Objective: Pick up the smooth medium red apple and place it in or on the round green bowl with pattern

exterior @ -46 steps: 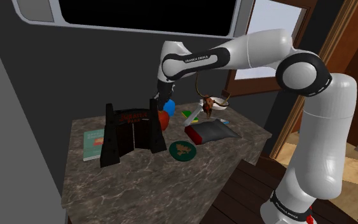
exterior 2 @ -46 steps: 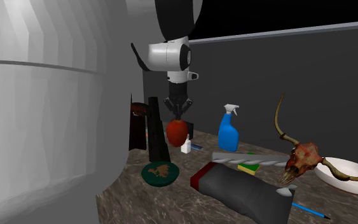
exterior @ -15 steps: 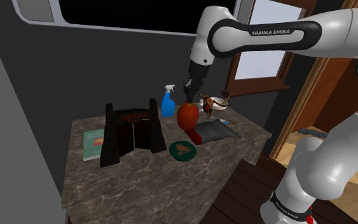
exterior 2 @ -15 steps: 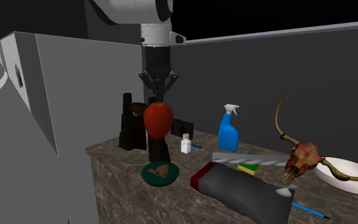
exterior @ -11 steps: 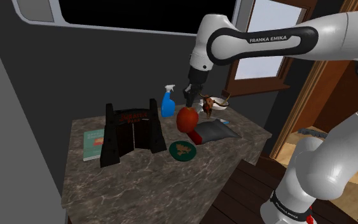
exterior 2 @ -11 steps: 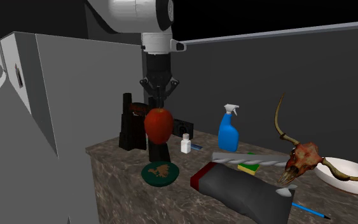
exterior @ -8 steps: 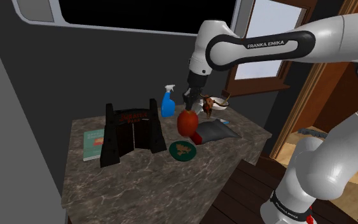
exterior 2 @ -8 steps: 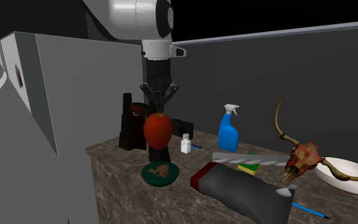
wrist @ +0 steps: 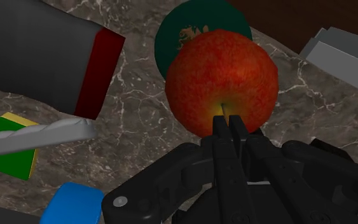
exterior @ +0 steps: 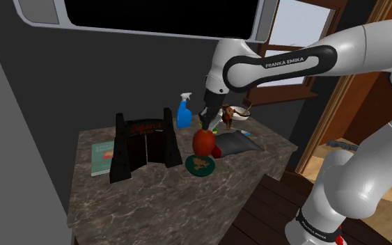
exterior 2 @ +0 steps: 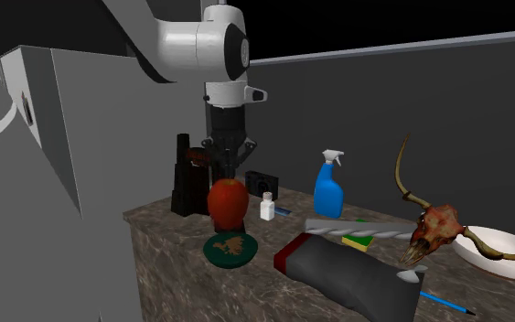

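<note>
Above green bowl (exterior: 200, 165) | red apple (exterior: 203, 142) directly below hand (exterior: 205, 128) | hand pinches apple top

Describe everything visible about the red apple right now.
The round red apple has smooth, faintly speckled skin, yellowish around its stem dimple. It hangs upright, pinched at the top by the black two-finger gripper. It is just above the round dark green bowl with a tan pattern, apparently not touching it.
</note>
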`<state>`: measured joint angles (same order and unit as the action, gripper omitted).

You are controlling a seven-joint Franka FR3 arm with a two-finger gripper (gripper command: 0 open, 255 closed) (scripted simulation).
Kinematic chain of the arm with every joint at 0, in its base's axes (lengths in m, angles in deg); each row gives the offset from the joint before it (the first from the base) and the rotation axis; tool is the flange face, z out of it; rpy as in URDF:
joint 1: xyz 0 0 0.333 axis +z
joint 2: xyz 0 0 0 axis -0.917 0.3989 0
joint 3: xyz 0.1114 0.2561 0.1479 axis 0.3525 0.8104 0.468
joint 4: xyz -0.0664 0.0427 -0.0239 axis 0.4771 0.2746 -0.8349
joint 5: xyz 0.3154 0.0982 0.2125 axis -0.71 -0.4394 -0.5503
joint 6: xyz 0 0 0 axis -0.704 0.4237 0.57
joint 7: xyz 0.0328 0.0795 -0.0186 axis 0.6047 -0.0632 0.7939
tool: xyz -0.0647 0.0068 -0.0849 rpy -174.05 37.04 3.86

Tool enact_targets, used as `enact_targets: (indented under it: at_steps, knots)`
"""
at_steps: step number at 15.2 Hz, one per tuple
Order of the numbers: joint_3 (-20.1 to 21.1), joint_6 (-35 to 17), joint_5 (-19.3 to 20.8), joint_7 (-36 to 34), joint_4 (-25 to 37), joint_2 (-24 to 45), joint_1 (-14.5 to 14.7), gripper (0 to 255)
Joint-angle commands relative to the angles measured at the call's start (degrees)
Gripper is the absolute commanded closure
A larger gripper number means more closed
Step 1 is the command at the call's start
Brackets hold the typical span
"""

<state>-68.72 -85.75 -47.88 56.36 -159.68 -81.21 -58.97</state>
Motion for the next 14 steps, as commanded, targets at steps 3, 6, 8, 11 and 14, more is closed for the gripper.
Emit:
enact_targets:
  at_steps: [3, 6, 8, 11, 14]
  knots:
    - [0.02, -3.17, -0.04, 0.09, -2.37, 0.75, 0.0, 255]
    - [0.04, -5.57, -0.07, 0.13, -4.15, 1.38, 0.02, 255]
    - [0.06, -7.18, -0.09, 0.15, -5.27, 1.86, 0.03, 255]
    - [0.07, -7.9, -0.09, 0.16, -5.76, 2.1, 0.03, 255]
    - [0.07, -7.9, -0.09, 0.16, -5.76, 2.1, 0.03, 255]
